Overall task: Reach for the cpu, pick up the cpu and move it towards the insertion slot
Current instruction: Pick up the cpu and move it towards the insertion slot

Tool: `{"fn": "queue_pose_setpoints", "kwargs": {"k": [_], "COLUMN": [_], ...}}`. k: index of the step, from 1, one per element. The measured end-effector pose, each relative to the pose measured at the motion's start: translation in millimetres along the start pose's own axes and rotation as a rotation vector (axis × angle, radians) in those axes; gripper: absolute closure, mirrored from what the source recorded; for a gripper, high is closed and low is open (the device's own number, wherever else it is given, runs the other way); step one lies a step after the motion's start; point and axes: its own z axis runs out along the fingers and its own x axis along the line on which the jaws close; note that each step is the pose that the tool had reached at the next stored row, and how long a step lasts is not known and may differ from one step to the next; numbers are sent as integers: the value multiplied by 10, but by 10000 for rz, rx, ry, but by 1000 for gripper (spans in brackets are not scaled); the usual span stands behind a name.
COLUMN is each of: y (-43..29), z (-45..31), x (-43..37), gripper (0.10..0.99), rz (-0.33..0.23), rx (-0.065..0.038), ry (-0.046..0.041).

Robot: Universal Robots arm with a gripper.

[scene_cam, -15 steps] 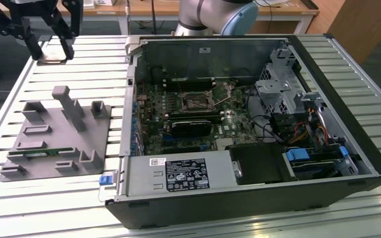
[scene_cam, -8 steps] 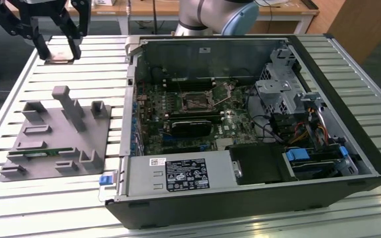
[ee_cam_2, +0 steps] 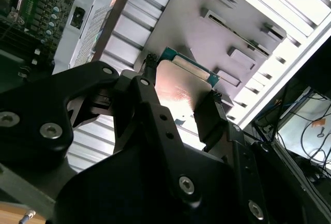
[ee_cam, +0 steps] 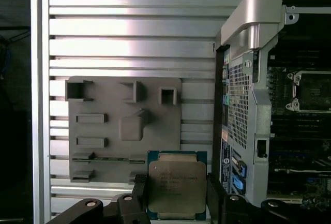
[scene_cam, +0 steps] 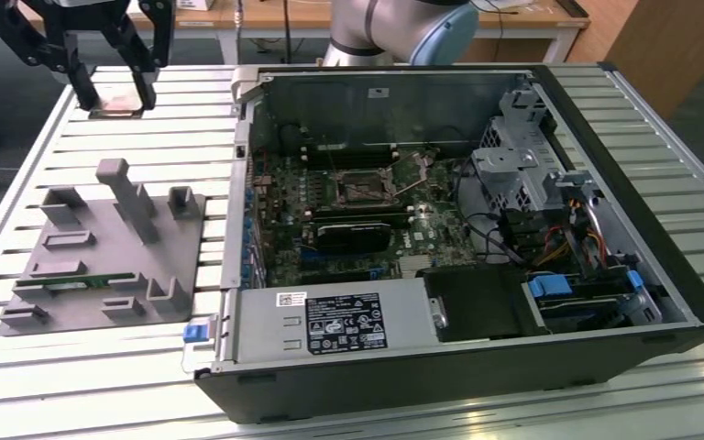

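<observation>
1. The gripper (scene_cam: 117,92) hangs above the slatted table (scene_cam: 71,137) at the exterior view's far left, its two dark fingers (ee_cam: 138,198) pinching the cpu (ee_cam: 176,190) by opposite edges.

2. The chip appears lifted clear of the grey parts tray (scene_cam: 95,247), which lies on the table nearer the camera in the exterior view, to the left of the open computer case (scene_cam: 450,229).

3. Judged from these views, the pick-up is done and the carry toward the insertion slot (scene_cam: 362,186) is the step in hand; the slot sits on the green board inside the case, well apart from the gripper and to the exterior view's right.

4. The move ahead calls for travel across the case's near wall and down over the socket, with the chip kept level and square to the silvery bracket.

5. The cpu is a flat square piece: a dull silvery top plate with faint print, ringed by a narrow teal-green border that shows at the corners in both wrist views (ee_cam_2: 178,87).

6. The socket also appears in the first wrist view (ee_cam: 310,90) as a dark square framed by pale metal, with nothing seated in it.
</observation>
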Motion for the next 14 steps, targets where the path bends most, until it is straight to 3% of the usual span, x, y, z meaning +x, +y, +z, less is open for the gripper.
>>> {"fn": "queue_pose_setpoints", "kwargs": {"k": [14], "y": [-1], "z": [-7], "x": [-236], "gripper": [545], "rz": [0], "rx": [0], "ry": [-1]}}
